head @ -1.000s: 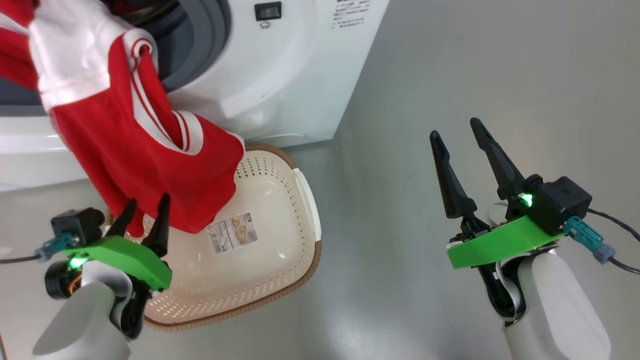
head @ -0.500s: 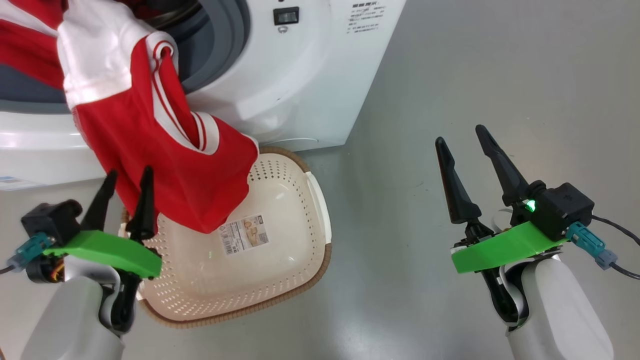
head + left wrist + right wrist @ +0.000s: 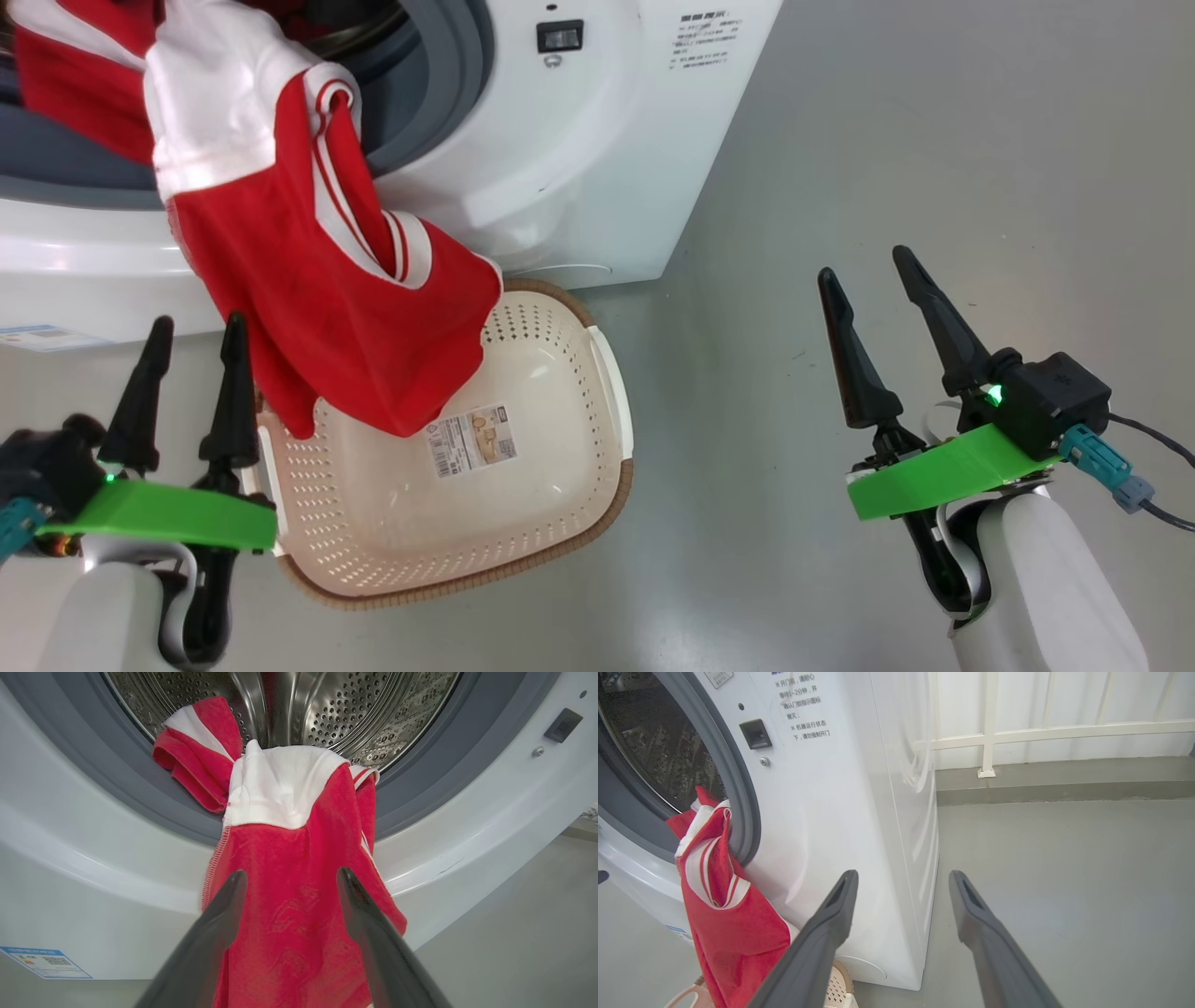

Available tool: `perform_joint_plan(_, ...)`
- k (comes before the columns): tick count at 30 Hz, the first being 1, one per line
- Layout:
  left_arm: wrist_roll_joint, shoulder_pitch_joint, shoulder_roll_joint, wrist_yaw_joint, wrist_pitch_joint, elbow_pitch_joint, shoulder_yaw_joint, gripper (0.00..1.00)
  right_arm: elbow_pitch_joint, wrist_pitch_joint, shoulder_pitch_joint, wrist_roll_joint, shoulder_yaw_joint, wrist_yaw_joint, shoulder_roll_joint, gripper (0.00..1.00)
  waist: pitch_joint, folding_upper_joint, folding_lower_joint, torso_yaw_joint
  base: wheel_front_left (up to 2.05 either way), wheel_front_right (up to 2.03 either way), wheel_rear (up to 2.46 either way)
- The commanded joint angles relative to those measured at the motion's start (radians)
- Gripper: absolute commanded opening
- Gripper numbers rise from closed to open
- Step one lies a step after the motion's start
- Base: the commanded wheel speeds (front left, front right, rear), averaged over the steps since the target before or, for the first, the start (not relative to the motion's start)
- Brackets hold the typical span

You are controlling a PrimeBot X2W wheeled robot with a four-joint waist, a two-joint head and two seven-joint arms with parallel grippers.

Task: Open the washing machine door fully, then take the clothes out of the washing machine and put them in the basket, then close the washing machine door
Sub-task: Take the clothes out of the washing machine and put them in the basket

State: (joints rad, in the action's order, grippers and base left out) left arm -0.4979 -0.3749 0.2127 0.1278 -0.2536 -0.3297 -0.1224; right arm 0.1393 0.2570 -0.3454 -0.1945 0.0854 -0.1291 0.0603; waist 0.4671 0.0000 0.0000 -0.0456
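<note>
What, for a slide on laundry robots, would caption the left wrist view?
Left gripper, jaws open, before red-and-white clothes draped from the drum of the washing machine over its grey gasket.

Red-and-white clothes (image 3: 299, 905) spill from the washer's (image 3: 84, 877) steel drum (image 3: 355, 709) over the grey gasket (image 3: 112, 779). The left gripper (image 3: 292, 872) hangs before them, fingers spread.

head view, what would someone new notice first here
The bright red and white clothes spill from the open mouth of the washing machine at upper left, hanging down over the cream basket on the floor. The open left gripper sits just beside the hanging fabric, while the open right gripper stands apart at lower right.
</note>
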Motion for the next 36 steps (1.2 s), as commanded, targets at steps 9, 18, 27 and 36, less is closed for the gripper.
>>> perform_joint_plan(9,0.065,0.13,-0.004,0.003,-0.008,0.161,0.123,1.0,-0.021,0.005,0.025,0.0,0.022,-0.002,-0.006,1.0,-0.014,0.0,0.0,0.002,0.0,0.0,0.0)
perform_joint_plan(18,0.085,0.221,-0.022,0.003,-0.008,0.247,0.172,1.0,-0.021,0.005,0.033,-0.003,0.022,-0.002,-0.005,1.0,-0.021,0.0,0.0,-0.005,0.0,0.0,0.0)
perform_joint_plan(27,0.062,0.224,-0.03,0.003,-0.008,0.272,0.168,1.0,-0.021,0.005,0.037,-0.003,0.021,-0.002,-0.004,1.0,-0.023,0.0,0.0,-0.002,0.0,0.0,0.0)
perform_joint_plan(36,0.05,0.186,-0.018,0.003,-0.008,0.257,0.132,1.0,-0.019,0.005,0.039,-0.004,0.025,-0.002,-0.004,1.0,-0.022,0.0,0.0,0.005,0.0,0.0,0.0)
